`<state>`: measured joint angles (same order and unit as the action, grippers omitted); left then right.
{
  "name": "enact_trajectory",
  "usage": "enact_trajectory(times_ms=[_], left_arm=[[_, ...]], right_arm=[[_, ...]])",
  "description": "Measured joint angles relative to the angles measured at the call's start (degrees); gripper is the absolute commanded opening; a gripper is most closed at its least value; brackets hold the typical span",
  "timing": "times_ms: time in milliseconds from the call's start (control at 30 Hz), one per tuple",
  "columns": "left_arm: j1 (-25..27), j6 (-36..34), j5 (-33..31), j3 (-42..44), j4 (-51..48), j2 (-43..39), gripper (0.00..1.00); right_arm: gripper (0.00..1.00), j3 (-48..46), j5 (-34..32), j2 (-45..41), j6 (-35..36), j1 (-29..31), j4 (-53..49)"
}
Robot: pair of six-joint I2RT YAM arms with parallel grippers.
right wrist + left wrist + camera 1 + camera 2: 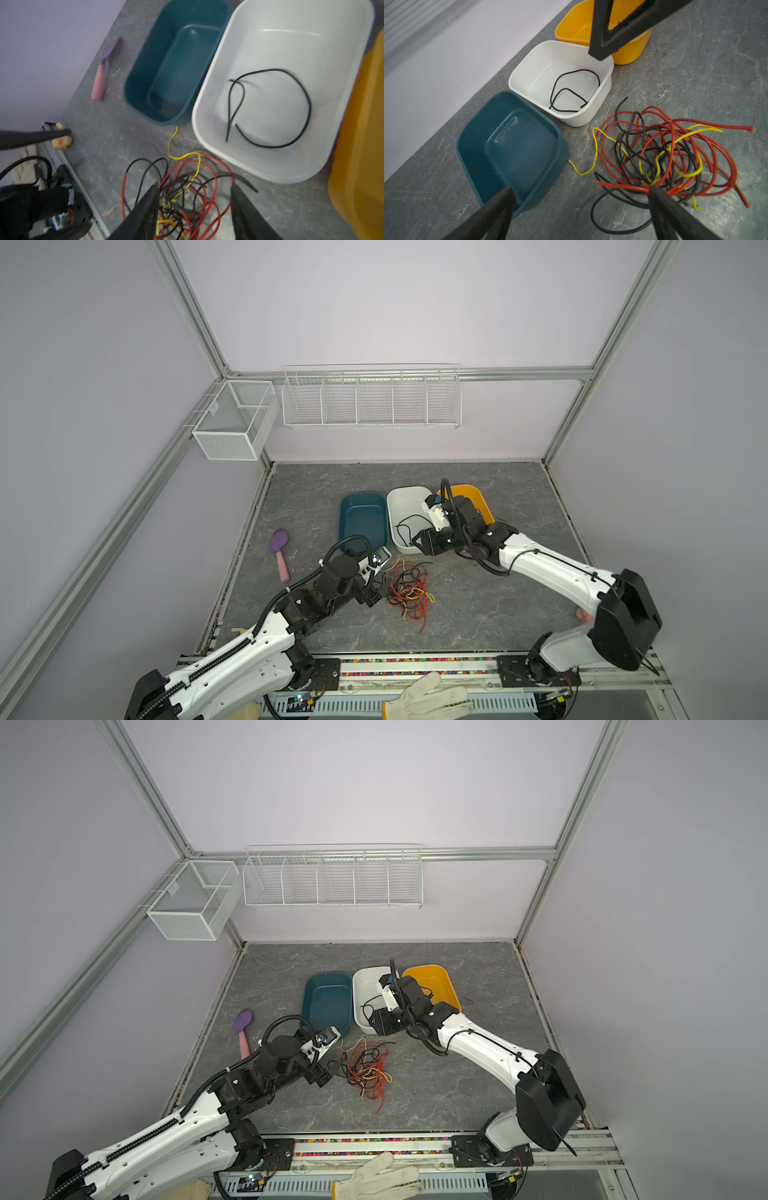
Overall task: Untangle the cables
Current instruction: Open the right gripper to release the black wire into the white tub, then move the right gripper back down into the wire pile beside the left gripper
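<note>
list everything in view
teal plastic tub: one, back row, left
white plastic tub: one, row middle
orange plastic tub: one, row right
thin tangled cables: one pile, red, black, yellow, grey table before tubs
loose black cable: one, inside white tub
pink-handled purple brush: one, left of teal tub
white wire rack: one, back wall
white mesh basket: one, left wall
white cloth glove: one, front edge
left gripper: black, open, beside pile
right gripper: black, open, above white tub's near edge
</note>
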<state>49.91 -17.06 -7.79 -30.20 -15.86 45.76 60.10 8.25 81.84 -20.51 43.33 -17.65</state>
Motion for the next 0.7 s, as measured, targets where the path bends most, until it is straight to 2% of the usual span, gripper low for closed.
enact_trajectory(times_ms=[133,300,700], left_arm=[[0.0,0.4,0.8,-0.9,-1.2,0.1,0.99],[0.1,1.1,1.9,-2.1,-2.5,1.8,0.99],[0.8,1.4,3.4,-2.3,-4.0,5.7,0.99]], right_arm=[[0.61,-5.4,1.4,-4.9,-0.5,3.5,0.5],[0.61,-8.5,1.6,-5.3,-4.4,6.0,0.7],[0.62,-8.6,-3.2,1.9,-20.2,8.1,5.0]])
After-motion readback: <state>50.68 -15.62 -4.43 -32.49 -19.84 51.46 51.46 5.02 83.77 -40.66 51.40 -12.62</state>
